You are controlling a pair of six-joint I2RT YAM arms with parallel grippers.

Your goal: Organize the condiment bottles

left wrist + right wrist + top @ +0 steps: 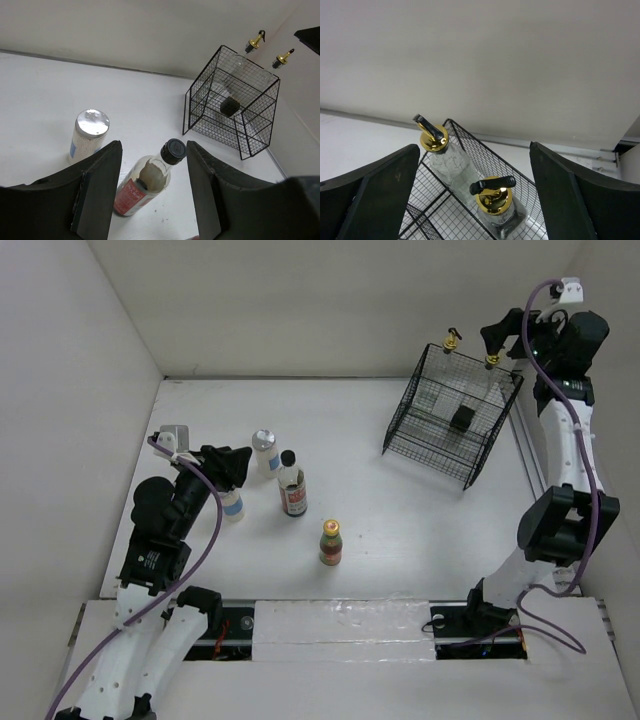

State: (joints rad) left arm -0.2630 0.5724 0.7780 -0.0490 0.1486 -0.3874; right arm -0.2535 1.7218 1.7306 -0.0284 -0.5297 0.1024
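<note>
The dark black-capped, red-labelled bottle [292, 490] stands mid-table. In the left wrist view it [150, 175] shows between my open left gripper's fingers [97, 190], which hang above and short of it without touching. My left gripper [240, 462] [154, 150] is empty. One white silver-lidded bottle [264, 450] [89, 134] stands beside it; the other [232, 506] is partly under my left arm. The small yellow-capped bottle [330, 542] stands nearer. Two clear glass bottles with gold pourers [442, 150] [497, 205] stand in the black wire basket [455, 425]. My right gripper [498, 335] [474, 165] is open above them.
The basket [232, 107] [470, 150] sits at the far right near the back and right walls, with a small dark object [462, 418] inside. White walls enclose the table on the left, back and right. The arm bases are at the near edge.
</note>
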